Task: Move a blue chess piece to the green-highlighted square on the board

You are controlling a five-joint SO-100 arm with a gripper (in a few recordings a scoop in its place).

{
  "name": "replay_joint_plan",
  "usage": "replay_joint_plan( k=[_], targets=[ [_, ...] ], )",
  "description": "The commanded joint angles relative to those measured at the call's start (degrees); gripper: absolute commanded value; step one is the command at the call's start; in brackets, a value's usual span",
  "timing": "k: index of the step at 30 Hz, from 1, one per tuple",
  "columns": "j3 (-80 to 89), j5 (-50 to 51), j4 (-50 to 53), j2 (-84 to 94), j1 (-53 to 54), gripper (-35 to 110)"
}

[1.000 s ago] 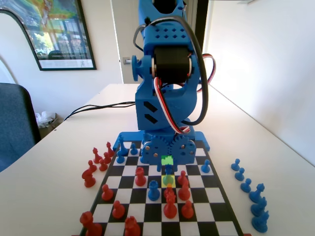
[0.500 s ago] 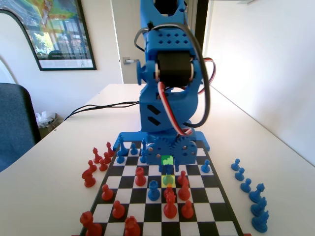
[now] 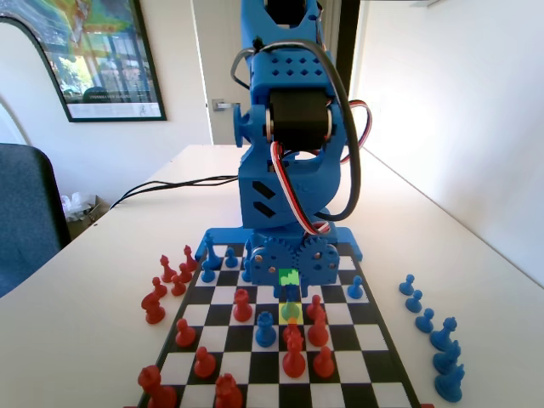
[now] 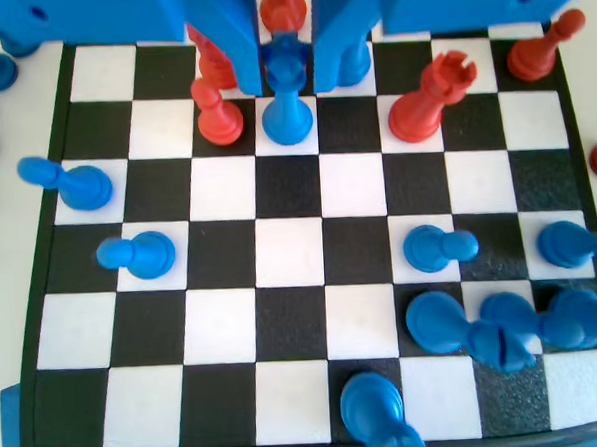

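Blue arm (image 3: 289, 170) low over the board (image 3: 280, 340), the green-highlighted square (image 3: 289, 277) beneath it, red pieces (image 3: 293, 357) nearer

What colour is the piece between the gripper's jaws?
Blue. The piece stands between the gripper's jaws, clearest in the wrist view.

white walls, framed poster (image 3: 93, 55), dark chair (image 3: 25, 217).

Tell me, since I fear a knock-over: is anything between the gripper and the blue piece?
Nothing visible. In the wrist view the gripper already has a jaw on each side of the blue piece, with open gaps. Red pieces stand close to the left jaw, and a red rook to the right.
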Motion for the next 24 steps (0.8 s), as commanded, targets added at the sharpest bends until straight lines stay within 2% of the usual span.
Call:
replay_joint_plan(
  k=[1,14,24],
  targets=[
    [-1.8,-0.5,0.5,2.5,-0.6,7],
    [-1.8,-1.1,0.9,2.9,-1.0,1],
    [-0.4,-2.0,6.6,9.1,-1.6,1]
  ],
)
